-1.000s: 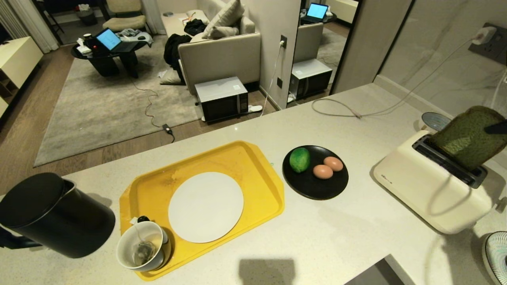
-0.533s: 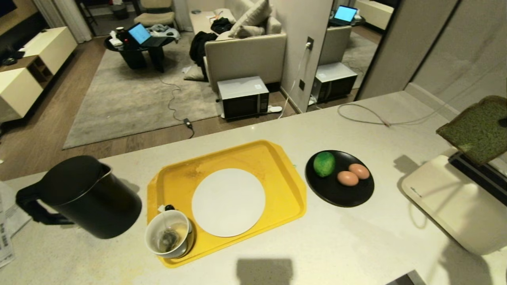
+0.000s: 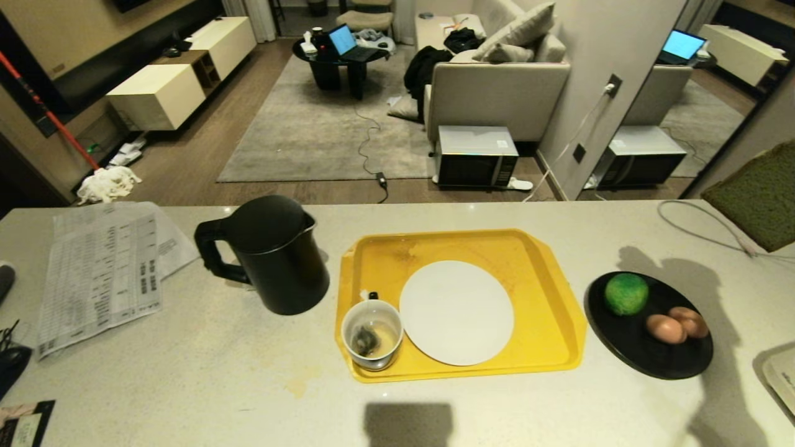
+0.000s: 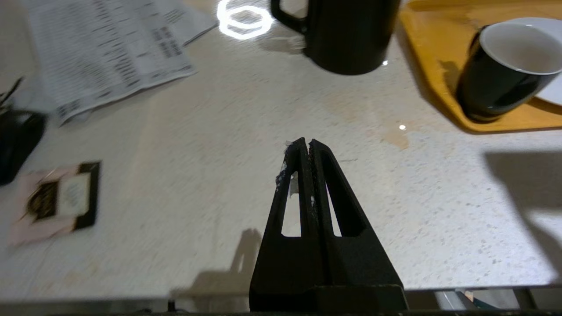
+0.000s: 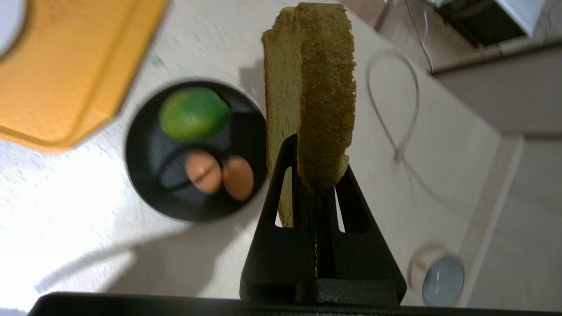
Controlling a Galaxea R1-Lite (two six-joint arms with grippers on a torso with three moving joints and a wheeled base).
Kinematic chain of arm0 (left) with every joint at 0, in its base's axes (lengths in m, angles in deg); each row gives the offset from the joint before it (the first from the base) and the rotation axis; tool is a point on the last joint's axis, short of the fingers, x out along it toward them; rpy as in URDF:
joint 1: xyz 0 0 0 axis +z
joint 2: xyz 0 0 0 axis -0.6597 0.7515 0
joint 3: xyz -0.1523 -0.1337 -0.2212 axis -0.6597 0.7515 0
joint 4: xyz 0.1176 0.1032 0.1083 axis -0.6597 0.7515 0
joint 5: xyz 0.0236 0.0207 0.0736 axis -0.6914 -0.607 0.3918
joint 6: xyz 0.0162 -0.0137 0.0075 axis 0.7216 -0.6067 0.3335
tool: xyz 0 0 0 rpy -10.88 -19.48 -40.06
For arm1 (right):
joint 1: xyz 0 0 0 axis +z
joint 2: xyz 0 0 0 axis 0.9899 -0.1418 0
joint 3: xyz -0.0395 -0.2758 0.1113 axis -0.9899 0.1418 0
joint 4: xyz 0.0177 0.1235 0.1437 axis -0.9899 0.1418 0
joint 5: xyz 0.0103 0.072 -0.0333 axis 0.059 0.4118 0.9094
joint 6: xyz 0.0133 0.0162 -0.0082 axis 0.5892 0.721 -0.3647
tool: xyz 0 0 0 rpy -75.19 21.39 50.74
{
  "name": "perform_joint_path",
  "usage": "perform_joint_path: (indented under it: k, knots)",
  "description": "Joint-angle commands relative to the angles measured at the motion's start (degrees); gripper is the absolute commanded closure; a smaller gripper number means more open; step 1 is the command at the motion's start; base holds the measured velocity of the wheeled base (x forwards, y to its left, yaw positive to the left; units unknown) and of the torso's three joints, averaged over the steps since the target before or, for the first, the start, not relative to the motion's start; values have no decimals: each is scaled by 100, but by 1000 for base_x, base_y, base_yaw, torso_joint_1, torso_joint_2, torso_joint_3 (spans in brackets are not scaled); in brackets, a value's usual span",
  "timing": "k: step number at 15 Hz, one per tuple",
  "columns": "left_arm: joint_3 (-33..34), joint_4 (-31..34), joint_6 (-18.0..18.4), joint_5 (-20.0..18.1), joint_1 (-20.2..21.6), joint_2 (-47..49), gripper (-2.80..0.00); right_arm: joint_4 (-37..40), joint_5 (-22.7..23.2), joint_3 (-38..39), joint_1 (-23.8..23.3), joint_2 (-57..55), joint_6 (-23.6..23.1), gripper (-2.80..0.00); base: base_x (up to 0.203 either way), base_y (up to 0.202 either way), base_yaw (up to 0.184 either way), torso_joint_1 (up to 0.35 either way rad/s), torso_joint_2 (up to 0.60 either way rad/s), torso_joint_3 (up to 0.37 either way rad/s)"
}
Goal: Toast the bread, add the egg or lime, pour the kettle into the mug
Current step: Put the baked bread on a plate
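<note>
Pale speckled stone counter (image 3: 497,403) runs under everything you are working over, with a living room beyond its far edge. Your right gripper (image 5: 317,177) is clamped on the bread (image 5: 314,94), fingers pinched on the slice's lower edge so it stands up edge-on from the jaws; in the head view you see the green slice (image 3: 758,195) hanging in the air at the right border, clear of the counter, while the gripper itself is out of that view. Below and just beside the held slice sits a black plate (image 3: 627,347) carrying the lime (image 3: 626,293) and two brown eggs (image 3: 676,325) that touch each other. You cannot tell from here whether either egg bears a white mark. A white cable (image 3: 702,226) loops on the counter behind the plate, and a pale appliance corner (image 3: 784,375) shows at the right edge.

Further left lies the yellow tray (image 3: 540,279), holding a white plate (image 3: 456,311) and, at its near left corner, the mug (image 3: 371,334) with a tea bag inside. The kettle (image 3: 273,254) stands upright on the counter just left of the tray, handle pointing left. Printed sheets (image 3: 105,267) lie beyond it.

Your left gripper (image 4: 305,149) hovers low over bare counter near the front edge, fingers pressed together and holding nothing.
</note>
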Motion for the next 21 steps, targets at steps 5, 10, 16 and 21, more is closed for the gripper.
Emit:
perform_joint_path:
  k: [5, 10, 16, 21]
  knots:
    - [0, -4, 2, 0, 1, -1, 0, 31, 20, 296, 208, 339, -92, 0, 0, -2, 68, 1, 0, 3]
    - [0, -4, 2, 0, 1, -1, 0, 57, -221, 1027, 1339, 609, 249, 0, 0, 0, 0, 0, 0, 0]
    - [0, -4, 2, -2, 1, -1, 0, 57, -1365, 1811, 3131, 356, 1659, 0, 0, 0, 0, 0, 0, 0]
    - [0, -4, 2, -1, 1, -1, 0, 27, -2159, 1715, 4155, -528, 2327, 0, 0, 0, 0, 0, 0, 0]
